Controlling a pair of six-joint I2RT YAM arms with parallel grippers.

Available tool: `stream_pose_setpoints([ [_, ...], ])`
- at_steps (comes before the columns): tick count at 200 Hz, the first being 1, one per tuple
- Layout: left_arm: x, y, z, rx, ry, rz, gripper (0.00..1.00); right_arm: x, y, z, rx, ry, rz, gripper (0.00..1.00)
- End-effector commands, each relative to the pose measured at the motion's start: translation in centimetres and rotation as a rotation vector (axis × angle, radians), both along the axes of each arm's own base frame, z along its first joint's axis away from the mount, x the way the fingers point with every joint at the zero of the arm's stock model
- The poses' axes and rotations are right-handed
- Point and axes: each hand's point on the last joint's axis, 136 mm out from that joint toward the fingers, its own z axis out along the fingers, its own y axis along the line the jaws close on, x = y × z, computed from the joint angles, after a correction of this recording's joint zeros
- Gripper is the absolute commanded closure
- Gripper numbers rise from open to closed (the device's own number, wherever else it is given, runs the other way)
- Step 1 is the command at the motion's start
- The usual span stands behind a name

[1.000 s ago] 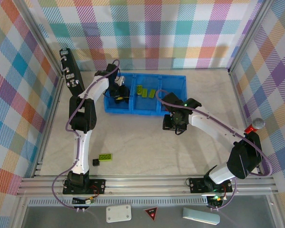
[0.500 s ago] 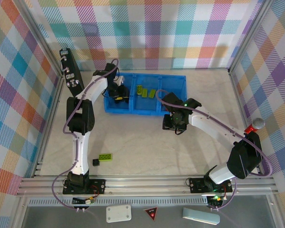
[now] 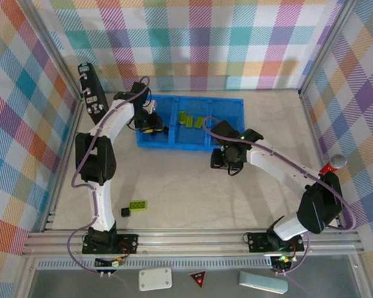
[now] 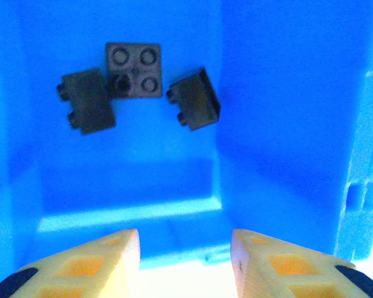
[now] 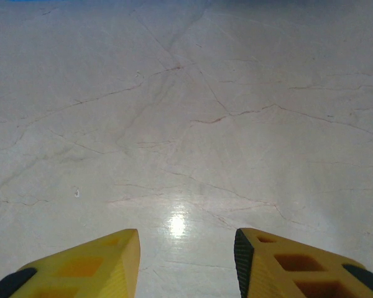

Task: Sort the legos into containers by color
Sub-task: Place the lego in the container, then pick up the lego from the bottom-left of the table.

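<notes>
Left wrist view: left gripper (image 4: 183, 239), jaws parted and empty, above three small black plastic bricks (image 4: 134, 70) in the bright blue plastic tray (image 4: 286, 124).
Over the pale table (image 3: 193, 186) the right gripper (image 5: 186, 239) is likewise parted and empty; a lime-green studded brick (image 3: 137, 205) and tiny black cube (image 3: 125, 212) lie just beside each other, so one pinch could take both.

No words, brand names or numbers can be read anywhere. A small red triangular sign (image 3: 198, 279) bears a mark too small to make out.
</notes>
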Motion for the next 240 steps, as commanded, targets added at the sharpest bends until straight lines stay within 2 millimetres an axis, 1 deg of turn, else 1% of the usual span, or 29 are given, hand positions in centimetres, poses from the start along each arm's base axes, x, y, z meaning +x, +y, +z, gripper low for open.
stream_pose_setpoints([
  [1, -2.4, 1.1, 1.7, 0.059, 0.009, 0.008, 0.57, -0.1, 0.5, -0.8, -0.004, 0.009, 0.038, 0.54],
  [53, -6.4, 2.6, 2.4, 0.115, 0.035, 0.043, 0.57, 0.3, 1.1, -1.5, 0.007, 0.003, 0.066, 0.54],
  [98, -10.9, 3.4, 2.1, 0.157, 0.075, 0.068, 0.57, 0.4, 1.9, -2.0, 0.020, 0.008, 0.104, 0.54],
  [159, -17.8, 4.1, -0.3, 0.230, 0.160, 0.102, 0.57, 0.6, 2.5, -2.9, 0.032, 0.014, 0.145, 0.54],
  [215, -22.6, 5.0, -2.3, 0.265, 0.210, 0.198, 0.57, 0.7, 3.3, -3.4, 0.055, 0.027, 0.174, 0.54],
  [240, -24.8, 6.0, -3.2, 0.285, 0.244, 0.251, 0.57, 0.7, 3.3, -3.5, 0.053, 0.026, 0.179, 0.54],
])
